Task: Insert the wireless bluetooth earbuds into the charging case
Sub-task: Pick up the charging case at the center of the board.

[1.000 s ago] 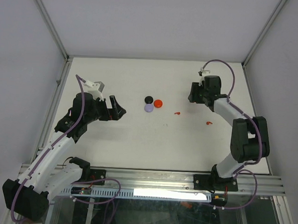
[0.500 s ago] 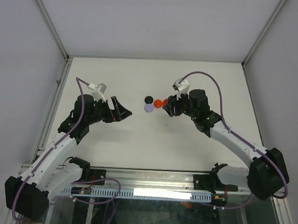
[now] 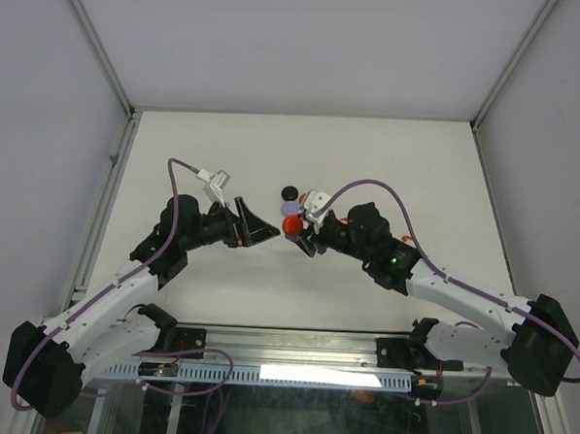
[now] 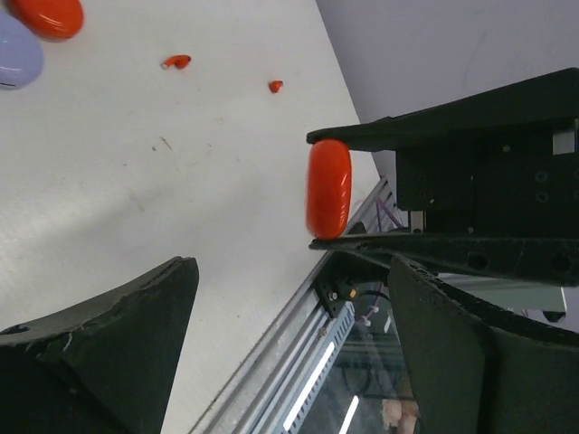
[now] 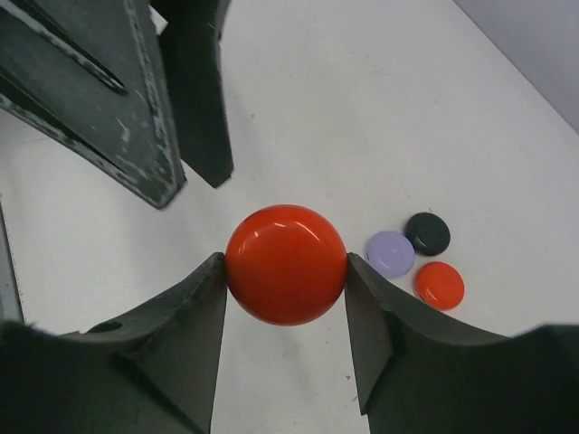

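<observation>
White table [image 3: 226, 146] — pale grey walls [image 3: 309, 43]

The red round case [image 5: 286, 264] is smooth, glossy plastic with bright highlights on its face, and the lavender disc [image 5: 390, 253], the black disc [image 5: 427, 233] and the second red disc [image 5: 439, 285] on the table show the same smooth plastic, with a softer sheen. The right gripper [image 5: 286, 298] and the left gripper [image 4: 280, 334] have fingers of dark matt plastic, scuffed and scratched along the edges. The table [image 3: 371, 163] is a matt off-white surface with faint marks, bordered at the near edge by a bare aluminium rail [image 3: 293, 344], and the two small red earbuds [image 4: 177, 61] lying on it look like glossy plastic.
</observation>
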